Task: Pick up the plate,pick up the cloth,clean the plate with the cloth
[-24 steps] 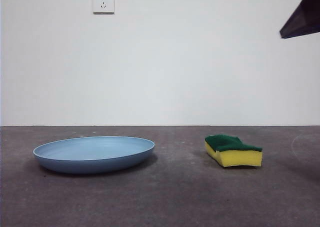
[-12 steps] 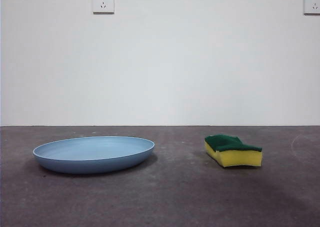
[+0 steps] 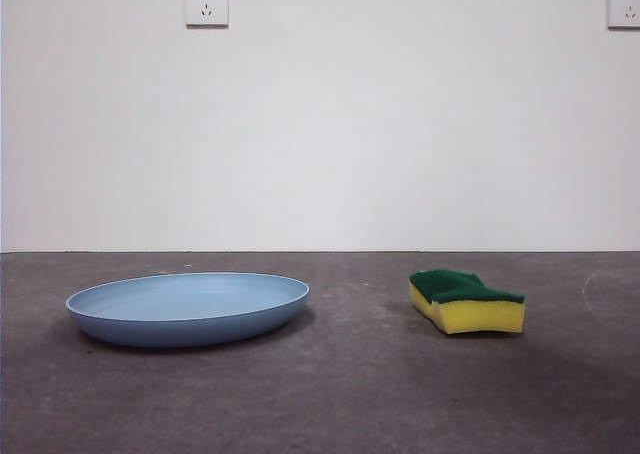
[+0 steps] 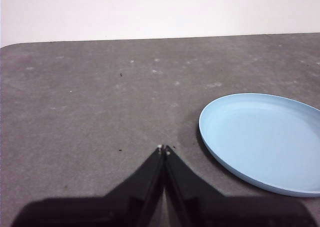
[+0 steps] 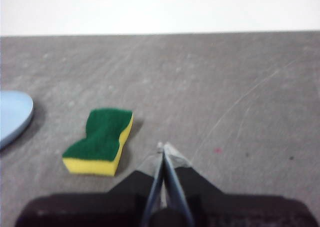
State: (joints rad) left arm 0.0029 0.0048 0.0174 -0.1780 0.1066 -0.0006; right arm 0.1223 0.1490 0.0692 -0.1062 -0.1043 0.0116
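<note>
The light-blue plate (image 3: pixel 188 307) lies flat on the grey table at the left; it also shows in the left wrist view (image 4: pixel 265 139). The cloth, a yellow sponge with a green top (image 3: pixel 466 301), lies flat at the right, apart from the plate; it also shows in the right wrist view (image 5: pixel 101 141). My left gripper (image 4: pixel 164 148) is shut and empty, above the table beside the plate. My right gripper (image 5: pixel 164 147) is shut and empty, above the table beside the sponge. Neither gripper shows in the front view.
A white wall stands behind the table with two sockets, one at the upper left (image 3: pixel 206 4) and one at the upper right (image 3: pixel 624 6). The plate's edge (image 5: pixel 12 116) shows in the right wrist view.
A dark arm tip at the front view's top right corner has left the view, uncovering the right socket. Plate and sponge have not moved.
</note>
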